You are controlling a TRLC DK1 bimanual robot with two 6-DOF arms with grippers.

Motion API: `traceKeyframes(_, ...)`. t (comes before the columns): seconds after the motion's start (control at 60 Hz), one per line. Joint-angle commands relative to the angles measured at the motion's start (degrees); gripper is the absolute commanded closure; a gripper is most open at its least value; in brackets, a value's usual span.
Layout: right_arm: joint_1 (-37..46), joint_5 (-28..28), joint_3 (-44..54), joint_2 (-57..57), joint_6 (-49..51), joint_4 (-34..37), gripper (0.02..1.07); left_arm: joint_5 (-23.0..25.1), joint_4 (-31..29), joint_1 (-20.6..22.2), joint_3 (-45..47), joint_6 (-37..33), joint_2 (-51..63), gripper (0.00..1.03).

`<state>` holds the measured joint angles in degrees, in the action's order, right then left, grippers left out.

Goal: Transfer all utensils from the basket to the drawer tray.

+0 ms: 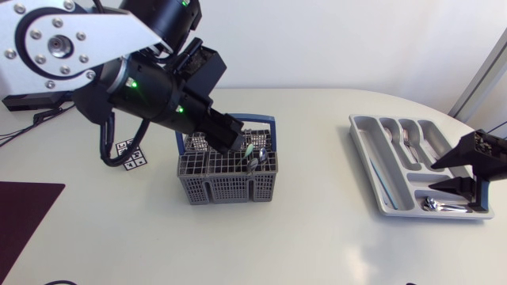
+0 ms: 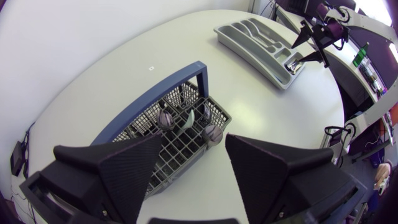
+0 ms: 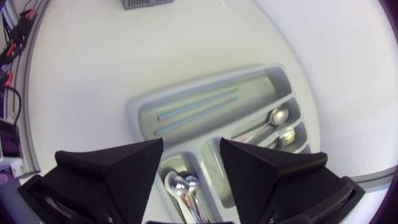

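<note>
A grey wire basket (image 1: 207,184) with a blue handle stands mid-table, and several spoons (image 1: 255,155) stand upright in it. My left gripper (image 1: 234,138) hangs just above the basket's back part, open and empty. In the left wrist view the basket (image 2: 140,127) and its spoons (image 2: 213,132) lie just ahead of the open left gripper (image 2: 193,168). The grey drawer tray (image 1: 363,154) lies at the right. My right gripper (image 1: 453,174) is open over its near end. In the right wrist view, spoons (image 3: 183,186) lie in a tray (image 3: 140,109) compartment under the open right gripper (image 3: 189,165).
A fork (image 3: 285,134) and a spoon (image 3: 275,117) lie in the tray's narrow slots, and two pale blue sticks (image 3: 199,109) in its long slot. A marker tag (image 1: 131,154) sits left of the basket. A dark mat (image 1: 24,214) covers the table's left front corner.
</note>
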<state>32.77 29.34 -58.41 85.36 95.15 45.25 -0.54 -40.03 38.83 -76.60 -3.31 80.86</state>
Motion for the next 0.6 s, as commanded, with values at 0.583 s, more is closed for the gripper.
traceKeyframes(0.583, -54.2, -6.1, -1.0, -10.3, -70.3, -3.9, 0.36, -0.8, 0.9, -3.3, 9.4, -4.7, -3.5, 0.30)
